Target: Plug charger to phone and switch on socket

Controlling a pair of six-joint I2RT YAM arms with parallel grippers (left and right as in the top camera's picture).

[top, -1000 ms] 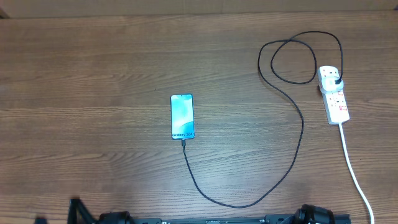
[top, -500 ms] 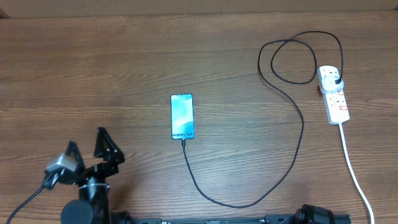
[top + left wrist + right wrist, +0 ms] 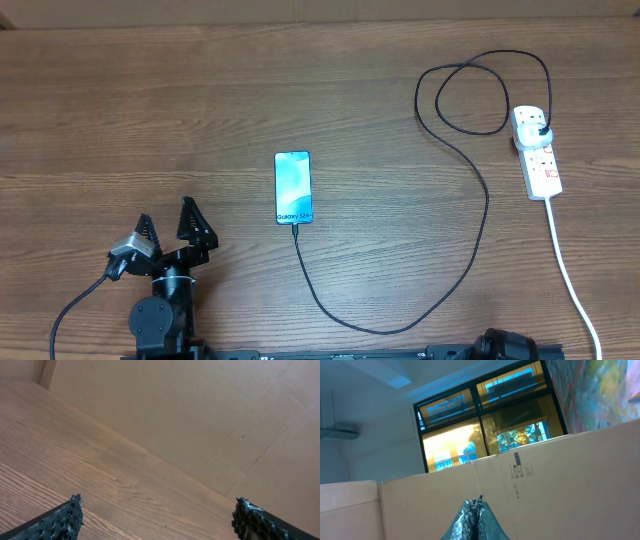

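Note:
The phone [image 3: 293, 187] lies face up mid-table, its light blue screen lit. The charger [image 3: 487, 205], a thin black cable, meets the phone's near edge, sweeps right and coils at the far right. Its white plug [image 3: 541, 128] sits in the far half of the socket [image 3: 537, 155], a white power strip with red markings. My left gripper [image 3: 165, 215] stands open over bare wood, near-left of the phone; in the left wrist view the left gripper [image 3: 157, 510] has nothing between its fingers [image 3: 65, 520]. My right gripper [image 3: 475, 502] is shut on nothing and points up at a cardboard wall.
The socket's thick white cord [image 3: 567, 270] runs to the near right edge. A cardboard wall [image 3: 200, 415] borders the table's far side. The right arm's base [image 3: 505, 346] sits at the near edge. The table [image 3: 120, 110] is brown wood.
My left arm has come up from the near-left edge into view and shifted right, toward the phone, jaws open throughout. Phone, charger and socket have not moved.

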